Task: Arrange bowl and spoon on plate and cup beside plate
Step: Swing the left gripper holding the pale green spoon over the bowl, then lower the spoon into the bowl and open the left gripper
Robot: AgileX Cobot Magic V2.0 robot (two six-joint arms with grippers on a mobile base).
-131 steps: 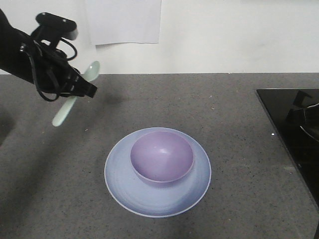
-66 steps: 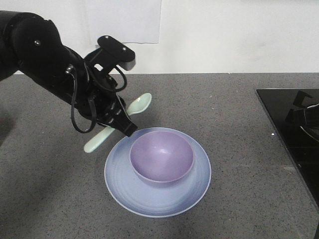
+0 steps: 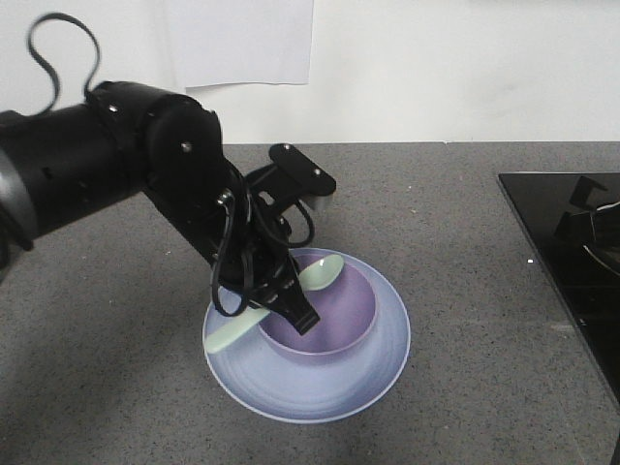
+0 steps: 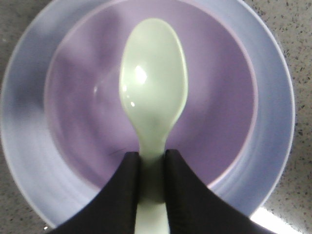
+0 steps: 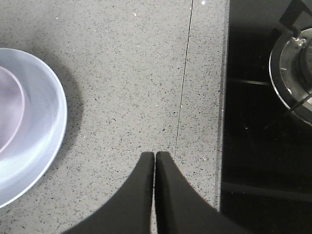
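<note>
spoon [image 4: 153, 92] was clamped at neck by L gripper [image 4: 152, 160], held over bowl [image 4: 219, 97] sat on plate [image 4: 274, 102]. R gripper [image 5: 155, 157] was closed, empty, over grey speckled counter [image 5: 122, 73] nr black hob [image 5: 253, 126]; white wall [image 3: 436, 68] behind.

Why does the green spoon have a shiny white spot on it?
Left wrist view: it is glare, a light bouncing off the smooth spoon above the bowl. Right wrist view: the plate throws a soft dark shadow on the counter.
</note>
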